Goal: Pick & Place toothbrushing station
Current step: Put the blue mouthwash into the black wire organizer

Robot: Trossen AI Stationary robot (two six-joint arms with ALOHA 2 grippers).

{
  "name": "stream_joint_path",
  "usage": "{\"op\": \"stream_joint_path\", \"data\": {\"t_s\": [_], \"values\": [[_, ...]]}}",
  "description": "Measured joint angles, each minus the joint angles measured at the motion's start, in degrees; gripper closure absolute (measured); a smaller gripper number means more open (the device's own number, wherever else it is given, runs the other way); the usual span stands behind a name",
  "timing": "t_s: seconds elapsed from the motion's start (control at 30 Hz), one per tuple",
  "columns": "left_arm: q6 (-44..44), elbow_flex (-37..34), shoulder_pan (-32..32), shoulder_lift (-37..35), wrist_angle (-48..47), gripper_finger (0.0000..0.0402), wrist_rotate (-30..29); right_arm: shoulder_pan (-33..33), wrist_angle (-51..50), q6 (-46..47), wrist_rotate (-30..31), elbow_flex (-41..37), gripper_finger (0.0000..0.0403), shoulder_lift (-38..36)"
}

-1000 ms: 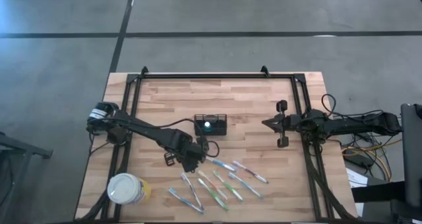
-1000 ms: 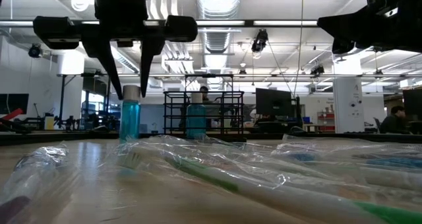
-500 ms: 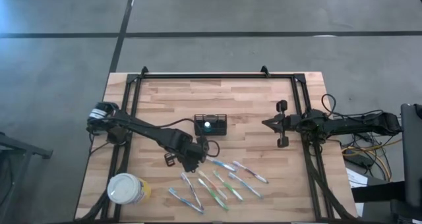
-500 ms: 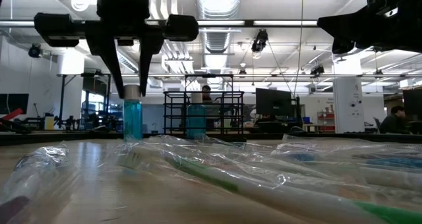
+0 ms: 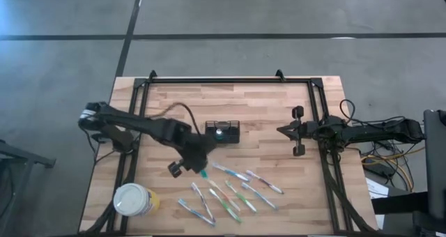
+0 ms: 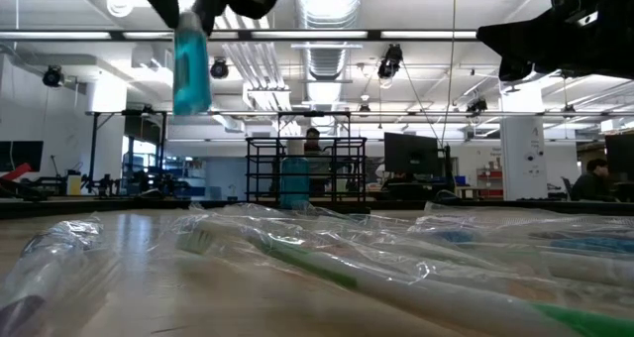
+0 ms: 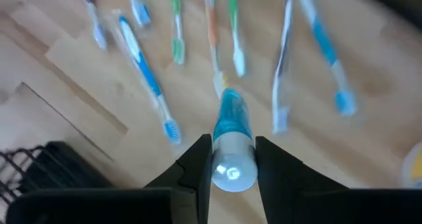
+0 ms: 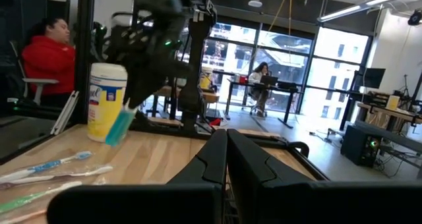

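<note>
My left gripper [image 5: 198,166] hangs over the table's middle, shut on a small blue tube with a white cap [image 7: 231,128], which also shows in the low view [image 6: 190,64]. The toothbrushing station, a black wire-mesh caddy [image 5: 222,132], stands just beyond it on the table, something blue-green inside it. Several wrapped toothbrushes [image 5: 230,192] lie on the near side. My right gripper [image 5: 281,131] waits shut at the right, level above the table. My left gripper pinches the tube's white cap end [image 7: 233,168] between its two fingers [image 7: 200,163]. The fingers come from above, slanting down. The blue body [image 6: 190,74] hangs below them, slightly tilted and lifted clear of the table.
A round white-and-yellow canister [image 5: 134,199] stands at the near left corner. A black frame [image 5: 230,81] runs along the table's far and side edges. Bare wood lies between the caddy and the far edge.
My left gripper has risen and rolled, shifting slightly toward the table's left edge. The blue tube, which stood upright on the table between the fingers, now hangs lifted clear and slightly tilted.
</note>
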Motion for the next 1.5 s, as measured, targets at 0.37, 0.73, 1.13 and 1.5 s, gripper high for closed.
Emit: {"op": "stream_joint_path", "data": {"t_s": [0.37,0.73,1.13,1.5], "values": [[-15.48,-23.35,7.74,-24.1,19.91,0.0308,4.63,-0.02,-0.15,-0.02,0.0,0.0,0.0394,0.01],[-34.06,-46.0,9.18,-46.34,40.23,0.0308,4.17,-0.01,0.02,0.0,0.0,0.0,0.0394,0.01],[-38.14,-56.42,9.18,-56.12,41.84,0.0308,-3.01,-0.01,0.06,1.05,0.0,0.0,0.0394,0.01],[-37.89,-55.38,9.44,-55.43,42.21,0.0308,-5.87,-0.02,0.07,0.87,0.0,0.0,0.0394,0.0]]}}
